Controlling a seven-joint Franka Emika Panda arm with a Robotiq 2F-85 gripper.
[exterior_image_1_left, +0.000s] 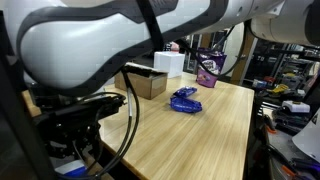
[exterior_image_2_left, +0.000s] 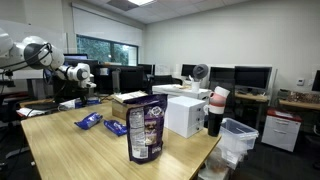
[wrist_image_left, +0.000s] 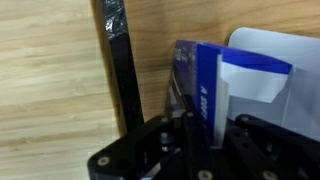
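Observation:
In the wrist view my gripper (wrist_image_left: 205, 140) is shut on a blue and white packet (wrist_image_left: 205, 85), which stands up between the two black fingers on the wooden table (wrist_image_left: 50, 80). In an exterior view the gripper (exterior_image_2_left: 86, 76) is down on the far left end of the table (exterior_image_2_left: 70, 145). Two more blue packets (exterior_image_2_left: 88, 120) (exterior_image_2_left: 115, 127) lie on the table below and to the right of it. Two blue packets lie on the table in the exterior view where my arm (exterior_image_1_left: 90, 45) fills the foreground and partly hides the gripper.
A purple snack bag (exterior_image_2_left: 146, 130) stands at the near table edge and also shows at the far end in an exterior view (exterior_image_1_left: 208, 68). A white box (exterior_image_2_left: 185, 115), a cardboard box (exterior_image_2_left: 130, 100) and stacked cups (exterior_image_2_left: 217, 108) stand nearby. A black strip (wrist_image_left: 122, 70) crosses the wrist view.

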